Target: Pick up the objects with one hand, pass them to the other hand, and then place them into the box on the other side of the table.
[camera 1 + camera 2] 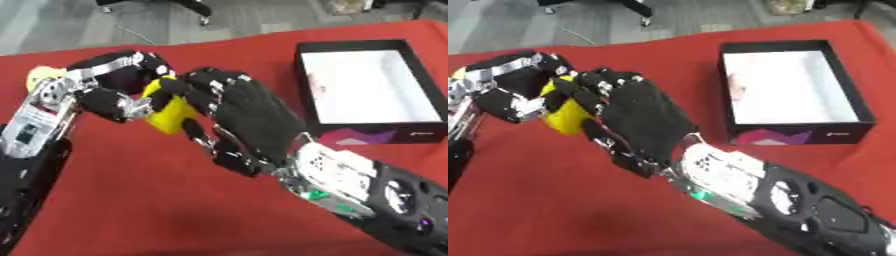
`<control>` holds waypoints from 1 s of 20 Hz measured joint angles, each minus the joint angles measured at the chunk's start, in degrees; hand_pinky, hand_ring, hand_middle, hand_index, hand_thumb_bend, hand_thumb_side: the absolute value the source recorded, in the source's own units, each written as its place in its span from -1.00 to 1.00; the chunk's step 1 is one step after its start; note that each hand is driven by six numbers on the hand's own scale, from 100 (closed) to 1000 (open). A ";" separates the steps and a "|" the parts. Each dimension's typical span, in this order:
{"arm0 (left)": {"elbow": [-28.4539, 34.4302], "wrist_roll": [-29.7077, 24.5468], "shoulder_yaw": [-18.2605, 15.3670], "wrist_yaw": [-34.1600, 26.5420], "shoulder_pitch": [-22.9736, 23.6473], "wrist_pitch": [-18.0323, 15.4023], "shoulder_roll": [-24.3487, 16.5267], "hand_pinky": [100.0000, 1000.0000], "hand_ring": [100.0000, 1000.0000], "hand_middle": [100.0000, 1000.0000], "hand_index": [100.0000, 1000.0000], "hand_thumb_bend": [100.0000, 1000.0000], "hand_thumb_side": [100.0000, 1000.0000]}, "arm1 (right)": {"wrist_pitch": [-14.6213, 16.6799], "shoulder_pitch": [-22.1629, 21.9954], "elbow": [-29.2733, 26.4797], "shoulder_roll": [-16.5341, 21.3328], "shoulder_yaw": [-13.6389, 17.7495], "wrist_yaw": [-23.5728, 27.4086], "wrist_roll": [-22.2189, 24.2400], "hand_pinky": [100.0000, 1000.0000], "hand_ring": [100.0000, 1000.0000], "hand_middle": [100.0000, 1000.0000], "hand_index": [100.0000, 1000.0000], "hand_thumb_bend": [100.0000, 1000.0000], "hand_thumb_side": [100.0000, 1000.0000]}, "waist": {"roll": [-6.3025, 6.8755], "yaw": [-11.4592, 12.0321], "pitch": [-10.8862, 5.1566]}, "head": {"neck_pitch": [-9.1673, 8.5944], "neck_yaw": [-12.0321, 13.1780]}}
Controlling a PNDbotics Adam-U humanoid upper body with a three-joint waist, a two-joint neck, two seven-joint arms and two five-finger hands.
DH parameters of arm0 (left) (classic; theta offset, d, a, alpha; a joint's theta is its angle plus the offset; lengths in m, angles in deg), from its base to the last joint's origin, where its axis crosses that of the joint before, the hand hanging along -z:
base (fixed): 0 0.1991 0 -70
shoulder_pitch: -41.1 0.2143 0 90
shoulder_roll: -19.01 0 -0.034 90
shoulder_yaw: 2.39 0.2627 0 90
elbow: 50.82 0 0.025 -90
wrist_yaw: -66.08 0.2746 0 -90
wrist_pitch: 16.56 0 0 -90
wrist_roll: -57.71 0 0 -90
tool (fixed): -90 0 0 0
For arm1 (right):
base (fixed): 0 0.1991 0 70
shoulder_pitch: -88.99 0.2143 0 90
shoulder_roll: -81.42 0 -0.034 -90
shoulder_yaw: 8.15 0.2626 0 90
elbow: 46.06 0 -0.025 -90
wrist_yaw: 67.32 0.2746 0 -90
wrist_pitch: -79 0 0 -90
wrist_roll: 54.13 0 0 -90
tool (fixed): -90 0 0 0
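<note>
Two hands met on a yellow object above the red bench.

Left hand [109, 87] had its fingers curled round the yellow object [171, 112]; right hand [249, 117] lay against the object's other side, fingers spread and wrapping it. The object was held between them, left of centre. Box [366, 131], black-walled with a white interior, stood at the bench's [131, 200] right side, well apart.

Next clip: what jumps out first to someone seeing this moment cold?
The two black hands meeting at centre-left over the red tablecloth: the left hand and right hand both have fingers curled on a yellow object, mid hand-over. Next, the black box with a white inside, open at the right side of the table.
</note>
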 measured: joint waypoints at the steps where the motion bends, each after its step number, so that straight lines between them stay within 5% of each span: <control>1: 0.16 0.00 0.00 -0.16 0.01 0.01 -0.07 0.04 -0.29 -0.50 -0.26 -1.00 -0.54 | -0.15 -0.09 0.00 0.00 -0.02 0.01 -0.04 -0.04 0.58 0.50 0.94 -1.00 -1.00 | 0.00 0.01 0.00 | 0.00 0.00; 6: 0.91 0.04 0.06 -0.95 0.08 0.11 -0.33 0.04 -0.29 -0.50 -0.26 -1.00 -0.53 | -0.84 -0.14 0.00 0.00 -0.31 0.19 -0.12 -0.08 0.55 0.42 0.93 -1.00 -1.00 | 0.00 0.09 0.00 | 0.00 0.00; 11: 1.34 0.02 0.80 -1.32 0.10 0.60 -0.50 0.04 -0.29 -0.50 -0.26 -1.00 -0.54 | -2.09 -0.12 0.00 -0.01 -0.32 0.21 -1.94 -0.23 0.41 0.06 0.61 -1.00 -1.00 | 0.00 0.14 -0.01 | 0.00 0.00; 20: 1.59 -0.01 1.69 -1.30 -0.05 1.00 0.06 0.04 -0.28 -0.50 -0.25 -1.00 -0.54 | -4.81 -0.33 0.01 -0.05 -0.73 2.36 -9.87 -0.41 0.30 -0.21 0.08 -1.00 -1.00 | -0.01 0.15 -0.01 | 0.00 0.01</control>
